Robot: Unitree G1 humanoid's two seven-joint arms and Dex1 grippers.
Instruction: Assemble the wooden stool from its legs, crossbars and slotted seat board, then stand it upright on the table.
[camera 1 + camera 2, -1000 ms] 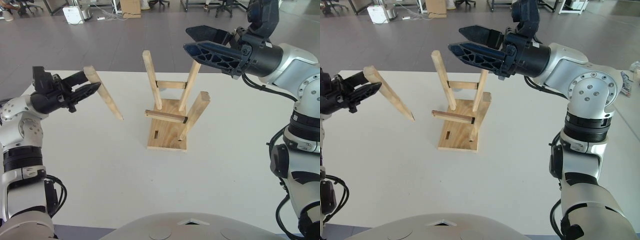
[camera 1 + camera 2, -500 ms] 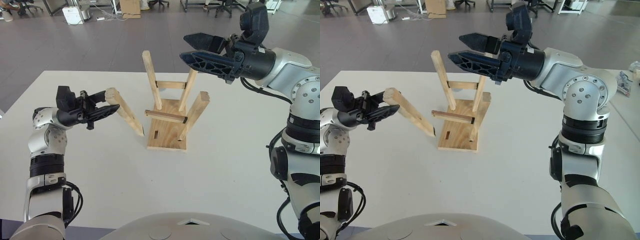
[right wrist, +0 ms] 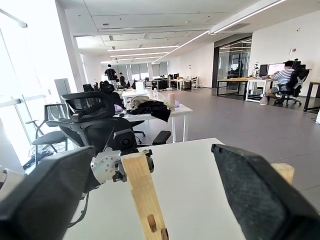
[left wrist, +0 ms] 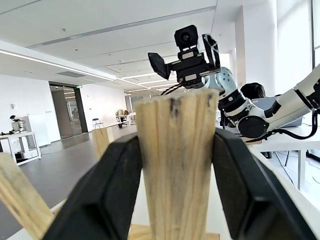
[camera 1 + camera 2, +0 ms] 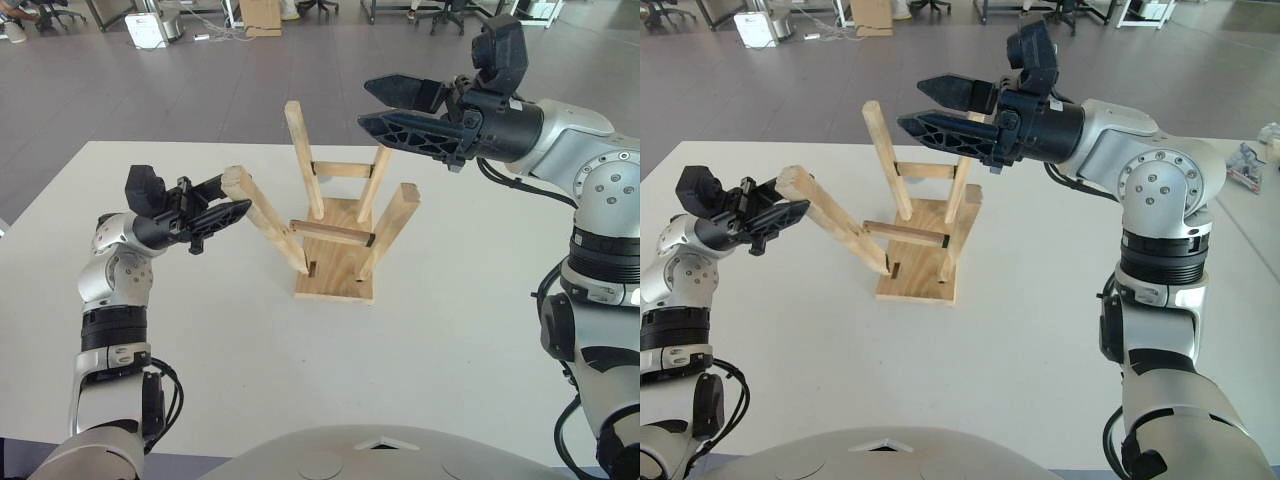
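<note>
The stool lies upside down on the white table (image 5: 200, 350), with the seat board (image 5: 335, 280) flat and three legs (image 5: 303, 160) pointing up, joined by two crossbars (image 5: 330, 233). My left gripper (image 5: 228, 205) is shut on the top of a fourth leg (image 5: 265, 218). That leg slants down to the right, and its lower end is at the board's near-left slot. In the left wrist view the leg (image 4: 175, 165) sits between both black fingers (image 4: 100, 195). My right gripper (image 5: 365, 102) hovers open above the back-right leg (image 3: 145, 200), not touching it.
The table's far edge runs just behind the stool, with open office floor beyond. Small items (image 5: 1252, 158) lie at the table's far right edge. Bare tabletop lies in front of the stool and to both sides.
My left arm has carried the loose leg rightward from the table's left side to the seat board. The right gripper has drifted a little left above the stool and stayed open.
</note>
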